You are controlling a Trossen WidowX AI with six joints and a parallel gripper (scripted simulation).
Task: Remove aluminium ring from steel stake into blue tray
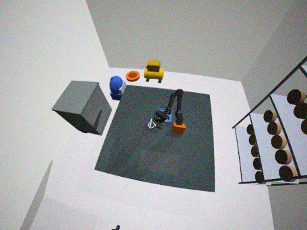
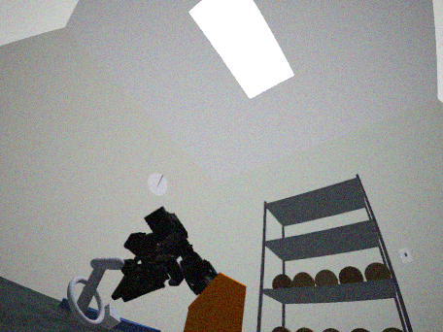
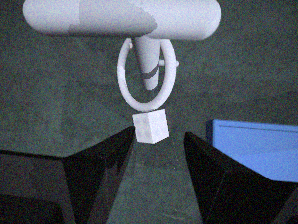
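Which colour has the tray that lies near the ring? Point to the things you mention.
The tray [image 1: 170, 118] [image 2: 138, 326] [image 3: 255, 150] is plain blue; the wrist view shows it best.

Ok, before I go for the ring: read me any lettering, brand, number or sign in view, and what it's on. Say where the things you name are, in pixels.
None that I can read.
Blue tray [image 1: 169, 118] [image 3: 255, 145]: no lettering shows.
Orange block [image 1: 179, 129] [image 2: 219, 306]: no lettering shows.
White wall disc [image 2: 157, 183]: one dark slanted line, too blurred to identify.
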